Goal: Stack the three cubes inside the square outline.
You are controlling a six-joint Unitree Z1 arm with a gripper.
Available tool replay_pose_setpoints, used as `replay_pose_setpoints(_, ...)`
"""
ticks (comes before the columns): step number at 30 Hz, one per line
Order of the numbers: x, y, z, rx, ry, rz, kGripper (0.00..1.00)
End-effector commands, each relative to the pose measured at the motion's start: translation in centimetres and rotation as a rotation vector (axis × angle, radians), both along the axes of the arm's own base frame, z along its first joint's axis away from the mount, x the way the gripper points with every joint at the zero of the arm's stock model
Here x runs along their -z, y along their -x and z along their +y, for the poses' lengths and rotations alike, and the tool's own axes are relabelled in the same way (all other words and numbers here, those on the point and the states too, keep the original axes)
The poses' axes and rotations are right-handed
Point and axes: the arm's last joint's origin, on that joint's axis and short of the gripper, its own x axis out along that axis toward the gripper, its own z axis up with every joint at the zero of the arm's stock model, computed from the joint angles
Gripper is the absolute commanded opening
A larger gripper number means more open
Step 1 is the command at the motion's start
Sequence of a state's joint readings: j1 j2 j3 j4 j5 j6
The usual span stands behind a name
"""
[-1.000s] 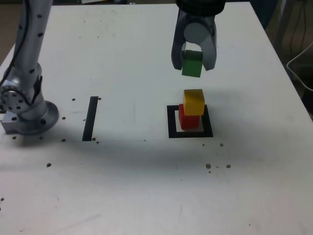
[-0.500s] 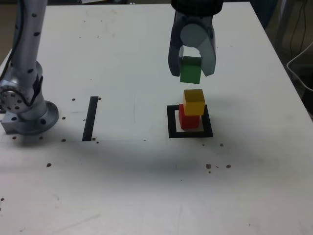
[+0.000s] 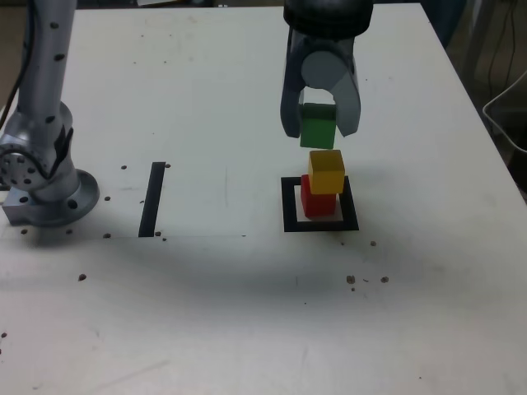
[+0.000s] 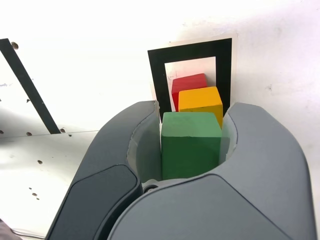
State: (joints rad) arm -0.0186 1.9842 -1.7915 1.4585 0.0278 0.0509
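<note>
Exterior view is being lit evenly and fairly bright; the white table (image 3: 214, 99) is being slightly washed out toward the far edge. A broad soft shadow is being cast across the near tabletop. Wrist view is sharp, with the table being overexposed near the tape.

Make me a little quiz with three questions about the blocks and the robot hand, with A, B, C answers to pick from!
1. Where is the green cube?
A. flat on the table
B. in the air above the yellow cube
C. beside the black strip

2. How many cubes stand inside the square outline?
A. none
B. two
C. three

3. What is the gripper doing?
A. shut on the green cube
B. open and empty
C. holding the red cube

Answers:
1 B: it hangs just over the yellow one.
2 B: yellow sits on the red cube.
3 A: the wrist view shows the fingers pressed against both its sides.
</note>
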Motion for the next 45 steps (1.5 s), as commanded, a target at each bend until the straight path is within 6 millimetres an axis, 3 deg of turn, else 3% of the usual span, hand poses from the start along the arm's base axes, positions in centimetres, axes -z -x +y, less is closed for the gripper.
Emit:
replay_pose_setpoints(1, 0.0, -0.1, -0.3, -0.009, -0.011, -0.008, 0.17)
replay_pose_setpoints(36, 1.4, -1.4, -1.0, -0.024, 0.011, -0.01, 0.18)
replay_pose_setpoints(45, 2.2, -1.4, -0.9, -0.022, -0.003, 0.01, 0.24)
